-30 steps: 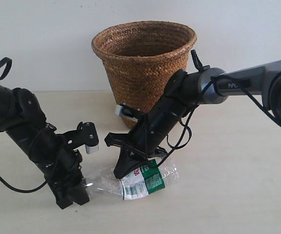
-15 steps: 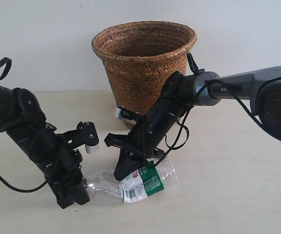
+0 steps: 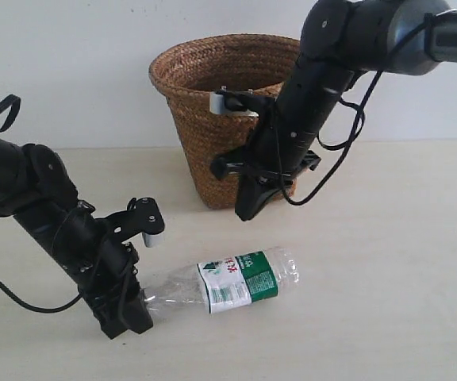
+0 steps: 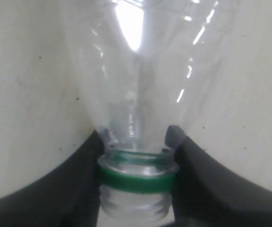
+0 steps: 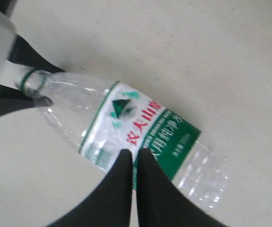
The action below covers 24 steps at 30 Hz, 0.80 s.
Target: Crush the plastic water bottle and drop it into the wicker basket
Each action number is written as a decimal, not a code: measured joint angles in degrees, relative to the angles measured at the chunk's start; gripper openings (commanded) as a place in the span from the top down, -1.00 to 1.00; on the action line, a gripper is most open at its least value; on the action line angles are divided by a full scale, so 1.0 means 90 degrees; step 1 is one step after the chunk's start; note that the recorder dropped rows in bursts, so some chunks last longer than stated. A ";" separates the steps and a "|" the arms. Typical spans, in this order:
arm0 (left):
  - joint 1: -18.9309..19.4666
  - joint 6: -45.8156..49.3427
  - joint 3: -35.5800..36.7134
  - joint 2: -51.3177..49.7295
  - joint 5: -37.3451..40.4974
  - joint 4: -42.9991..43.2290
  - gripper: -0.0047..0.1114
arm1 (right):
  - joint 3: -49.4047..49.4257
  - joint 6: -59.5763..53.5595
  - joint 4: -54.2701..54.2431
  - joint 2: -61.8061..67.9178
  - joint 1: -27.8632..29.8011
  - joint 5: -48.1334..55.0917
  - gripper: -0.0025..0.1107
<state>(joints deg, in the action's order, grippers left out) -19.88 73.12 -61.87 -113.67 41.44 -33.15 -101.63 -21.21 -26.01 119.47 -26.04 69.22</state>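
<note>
Two roles: left fingers (image 4: 79,182) clamp the plastic water bottle (image 3: 236,279) by its neck (image 4: 137,171) on the desk (image 3: 387,262); right fingers (image 5: 113,189) hover pinched together, empty. Best press squarely onto the label (image 5: 140,124).

Left arm (image 3: 30,198): matte black, rounded joints, black cables looped alongside, black strap loop.
Right arm (image 3: 355,32): grey link, white "PiP" lettering, black forearm, hanging black cables.
Left wrist block (image 3: 154,236), right wrist block (image 3: 227,102): pale grey-white.
Left gripper (image 3: 128,319), right gripper (image 5: 134,152): black, tapered fingers.
</note>
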 measured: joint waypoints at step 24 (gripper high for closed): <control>0.0000 0.0000 0.0000 0.0024 -0.0052 0.0071 0.84 | 0.0320 0.0090 0.0181 0.1504 -0.0156 -0.0234 0.96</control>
<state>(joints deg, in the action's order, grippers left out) -19.88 73.12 -61.87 -113.46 40.97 -32.51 -98.75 -20.40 -24.38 133.00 -27.45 67.11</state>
